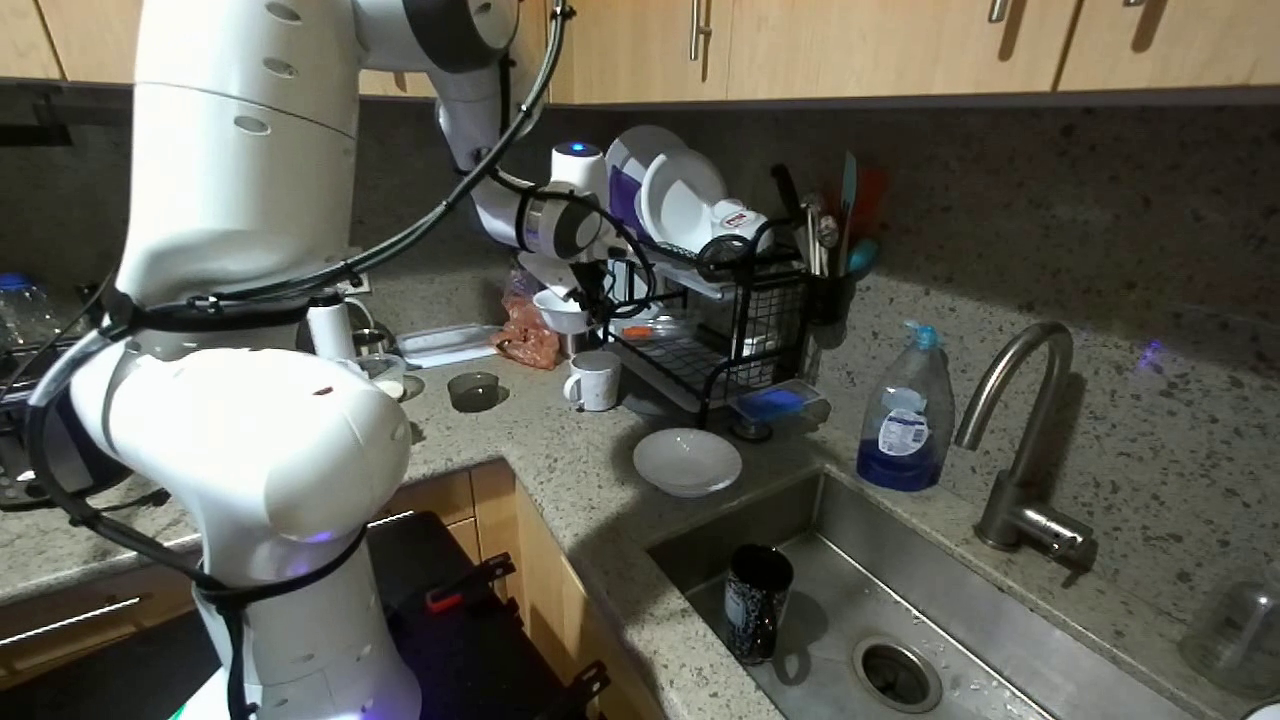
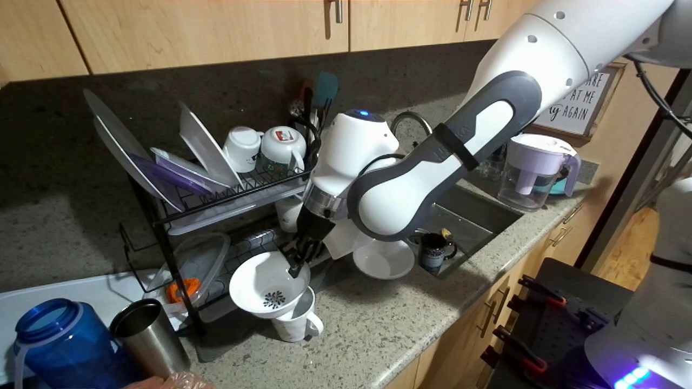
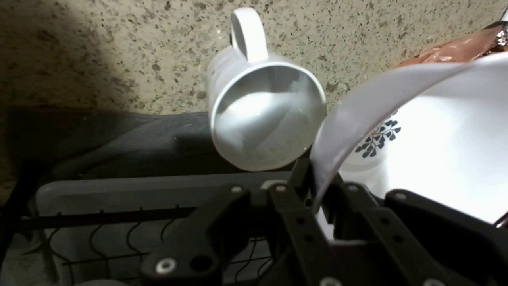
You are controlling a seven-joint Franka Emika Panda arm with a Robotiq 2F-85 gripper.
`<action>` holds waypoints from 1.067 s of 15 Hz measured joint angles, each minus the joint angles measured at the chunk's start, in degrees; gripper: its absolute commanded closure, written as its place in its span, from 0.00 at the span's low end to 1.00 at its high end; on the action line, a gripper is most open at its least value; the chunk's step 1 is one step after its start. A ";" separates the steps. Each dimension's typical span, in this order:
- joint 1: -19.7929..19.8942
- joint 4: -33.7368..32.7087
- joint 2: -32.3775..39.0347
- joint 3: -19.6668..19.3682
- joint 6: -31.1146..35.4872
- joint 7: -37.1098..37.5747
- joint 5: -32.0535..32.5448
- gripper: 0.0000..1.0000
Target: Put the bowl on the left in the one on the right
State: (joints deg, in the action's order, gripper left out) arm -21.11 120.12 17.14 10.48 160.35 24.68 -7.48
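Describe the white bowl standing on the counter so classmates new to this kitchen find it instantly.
Locate the steel sink. On the counter between it and the black dish rack sits a white bowl. Unlike the other bowl, pinched in the gripper, this one stands unheld.

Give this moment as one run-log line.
hand: pinching patterned bowl by its rim, aloft | target bowl: on counter beside sink | nesting: pending

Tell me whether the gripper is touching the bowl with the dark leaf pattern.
Touching: the wrist view shows the gripper clamping the patterned bowl by its rim, from both sides.
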 measured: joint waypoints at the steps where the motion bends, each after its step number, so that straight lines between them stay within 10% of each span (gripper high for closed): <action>1: 0.61 0.98 -0.64 0.02 0.64 0.00 -0.65 0.95; 16: 10.02 13.55 -6.31 0.17 6.58 -4.21 -15.02 0.95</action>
State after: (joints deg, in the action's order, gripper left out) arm -11.10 133.67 10.83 10.65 166.94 20.47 -22.49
